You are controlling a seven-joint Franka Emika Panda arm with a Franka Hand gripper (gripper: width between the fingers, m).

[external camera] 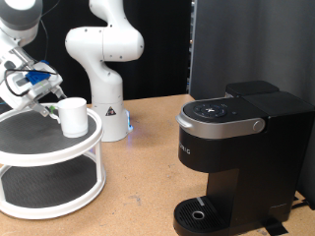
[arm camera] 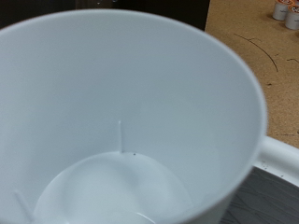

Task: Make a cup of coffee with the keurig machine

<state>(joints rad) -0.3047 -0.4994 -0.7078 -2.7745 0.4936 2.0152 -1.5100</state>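
The cup [external camera: 73, 115], a plain white mug, stands upright on the top tier of a round white two-tier stand [external camera: 39, 147] at the exterior view's left. My gripper [external camera: 43, 100] comes down at a slant from the upper left, with its fingertips right at the cup's left side; whether they touch it is not clear. In the wrist view the cup's empty white interior [arm camera: 121, 121] fills nearly the whole picture, the stand's white rim shows at one edge, and no fingers show. The black keurig machine [external camera: 236, 147] stands at the exterior view's right with its lid down and nothing on its round drip base [external camera: 202, 211].
The white arm base [external camera: 103, 74] stands behind the stand on the wooden table [external camera: 148, 167]. A dark panel [external camera: 251, 44] rises behind the machine. Small objects [arm camera: 285, 11] lie on the table at the wrist view's corner.
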